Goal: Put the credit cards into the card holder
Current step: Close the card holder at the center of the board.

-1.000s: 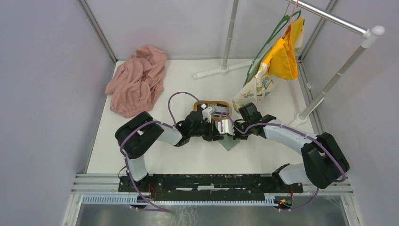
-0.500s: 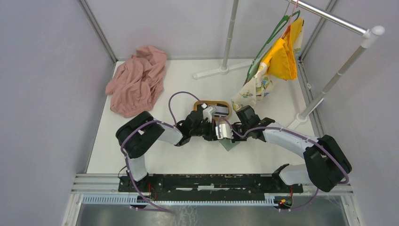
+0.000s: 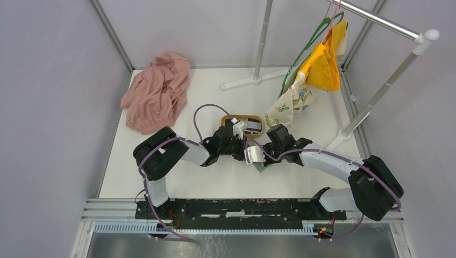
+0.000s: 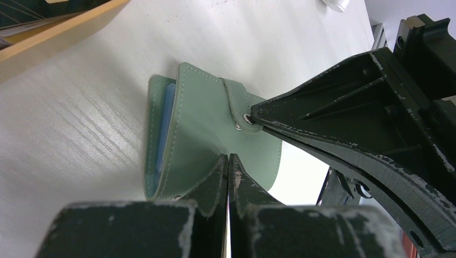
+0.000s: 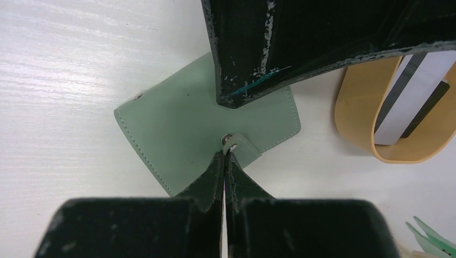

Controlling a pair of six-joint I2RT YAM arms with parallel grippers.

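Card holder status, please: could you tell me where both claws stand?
Left claw shut on cover of grey-green leather card holder. Right claw shut on its closing tab. Black and white credit cards in oval wooden tray. Claws crowded.

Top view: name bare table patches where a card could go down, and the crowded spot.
Free: between pink cloth and wooden tray; the near strip along the rail. Crowded: left pincer and right pincer over card holder.

The white table (image 3: 215,180) carries a crumpled pink cloth (image 3: 157,92) in its far left corner and the white feet of a clothes rack (image 3: 253,80) along the far side. An oval wooden tray (image 3: 242,116) sits near the middle. A green card holder (image 5: 177,134) lies just on the near side of the tray, apart from it.
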